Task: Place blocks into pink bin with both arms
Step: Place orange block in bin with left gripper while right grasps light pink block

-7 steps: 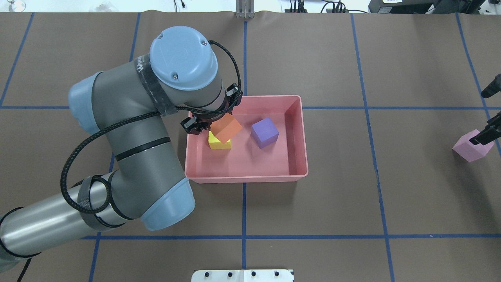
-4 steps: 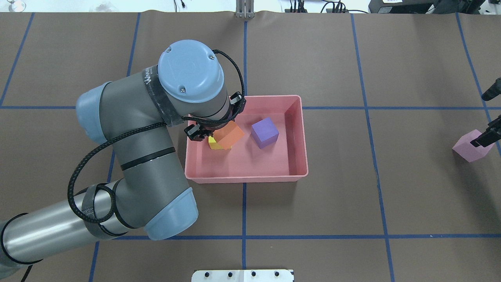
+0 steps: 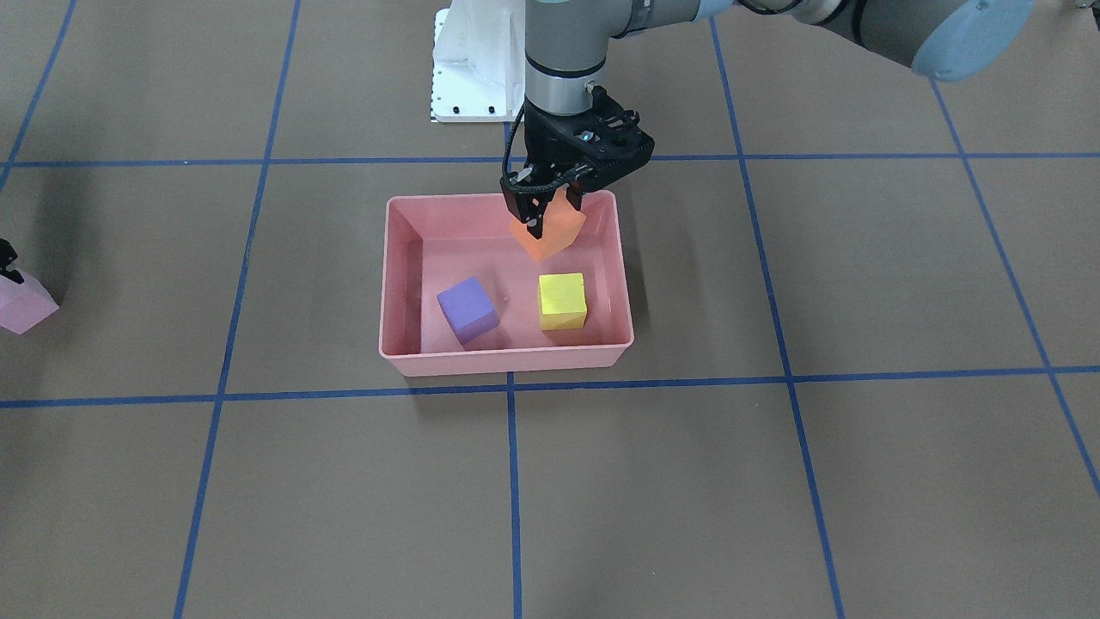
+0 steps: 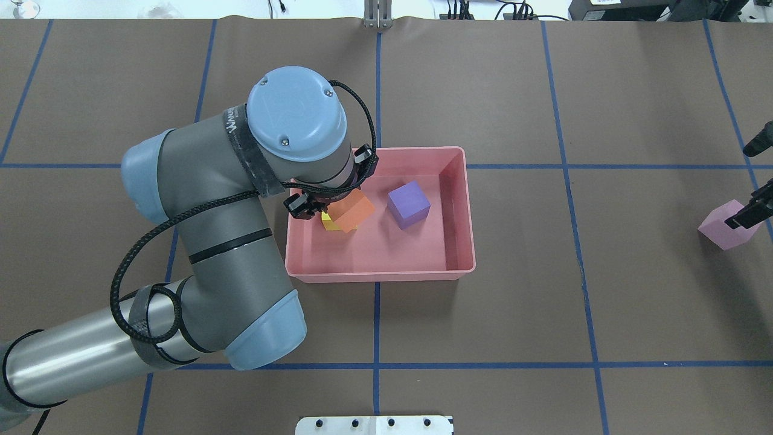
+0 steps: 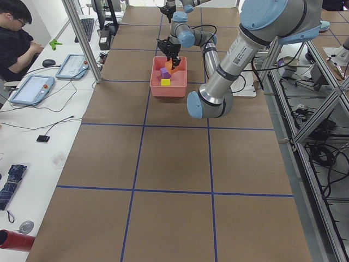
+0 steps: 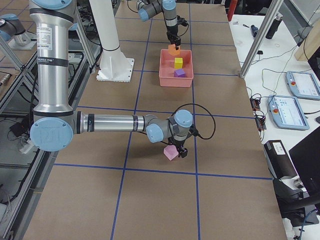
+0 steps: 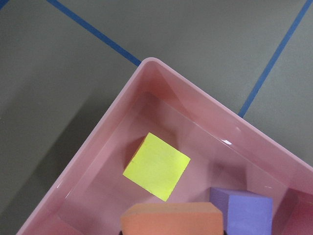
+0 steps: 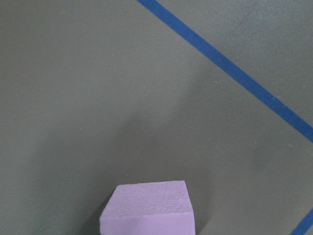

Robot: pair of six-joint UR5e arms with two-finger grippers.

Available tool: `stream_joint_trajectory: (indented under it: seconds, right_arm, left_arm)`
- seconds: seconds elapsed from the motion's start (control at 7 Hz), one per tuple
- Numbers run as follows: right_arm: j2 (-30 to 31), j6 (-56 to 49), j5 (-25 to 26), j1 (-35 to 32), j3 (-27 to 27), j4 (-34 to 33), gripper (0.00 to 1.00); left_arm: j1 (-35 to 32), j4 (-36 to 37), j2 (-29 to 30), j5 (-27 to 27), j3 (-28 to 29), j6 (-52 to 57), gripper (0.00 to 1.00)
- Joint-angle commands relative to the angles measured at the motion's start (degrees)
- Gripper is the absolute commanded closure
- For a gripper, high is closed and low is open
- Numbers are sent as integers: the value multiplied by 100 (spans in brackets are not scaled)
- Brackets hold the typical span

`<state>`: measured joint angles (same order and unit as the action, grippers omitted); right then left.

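Observation:
The pink bin [image 3: 507, 359] sits mid-table, and it also shows in the overhead view [image 4: 380, 277]. In it lie a yellow cube [image 3: 562, 301] and a purple cube [image 3: 467, 309]. My left gripper [image 3: 553, 211] is shut on the orange cube [image 3: 550, 236] and holds it tilted above the bin's robot-side part, beside the yellow cube. From overhead the orange cube [image 4: 352, 211] hides most of the yellow cube [image 4: 328, 223]. My right gripper [image 4: 749, 212] is open just above the light pink cube [image 4: 721, 228], low over the table, far right of the bin.
The white base pedestal [image 3: 473, 69] stands behind the bin on the robot's side. Blue tape lines cross the brown table cover. A seated operator [image 5: 13, 38] with tablets is at a side bench. A metal post [image 4: 377, 15] stands at the far table edge.
My left arm has shifted a little right over the bin with the orange cube, which now covers more of the yellow cube from overhead. The right gripper above the pink cube has barely moved.

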<state>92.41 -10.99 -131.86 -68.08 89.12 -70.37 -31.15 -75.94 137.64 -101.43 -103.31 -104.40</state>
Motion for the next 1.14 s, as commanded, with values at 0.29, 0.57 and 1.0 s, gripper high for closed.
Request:
stream_joint_trajectory:
  seconds: [0.29,0.57,1.0]
  right_arm:
    - [14,-9,-112,128,-88,6,1]
    - [-56,-17,-103,304,-289,14,1]
    - [-267,97,-112,340,-308,-47,100]
  left_arm:
    - [3,-26,-1,0,4,-10,100]
    - [3,-44,17,0,65,33,100]
    - [3,-192,0,-9,57,112,82]
